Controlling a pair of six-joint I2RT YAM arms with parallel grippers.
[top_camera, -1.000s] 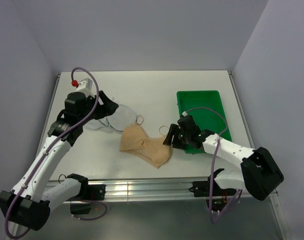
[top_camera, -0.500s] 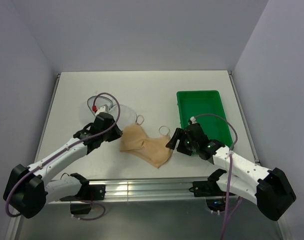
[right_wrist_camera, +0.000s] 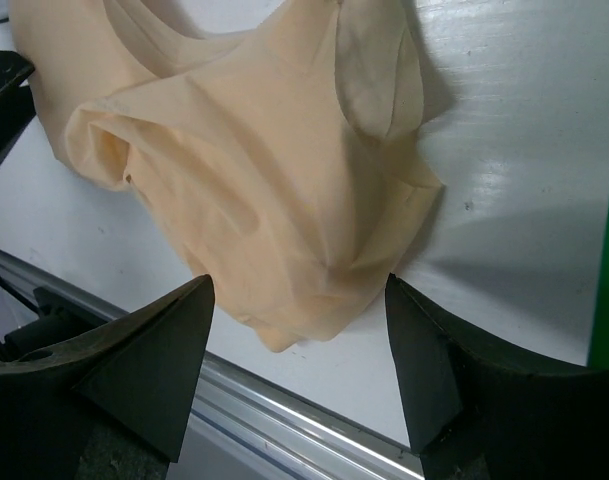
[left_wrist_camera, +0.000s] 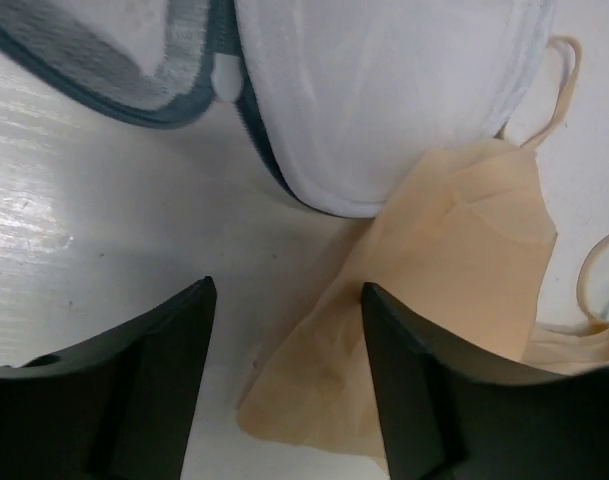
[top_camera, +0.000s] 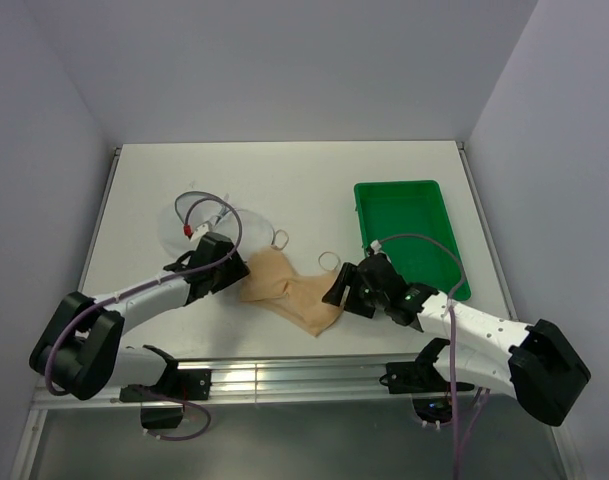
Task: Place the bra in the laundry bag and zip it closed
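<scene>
Both arms are down at the bra (top_camera: 289,290) mid-frame on the counter (top_camera: 284,180), my left end effector (top_camera: 236,273) and right end effector (top_camera: 336,290) open astride its ends, seemingly ready to lift it toward the laundry bag (top_camera: 246,228) at upper left.

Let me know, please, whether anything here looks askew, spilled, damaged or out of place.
Only the bra stands out. It lies rumpled and folded on the table, outside the bag, with one corner touching the bag's rim and its straps looping loose. Nothing looks spilled or damaged.
</scene>
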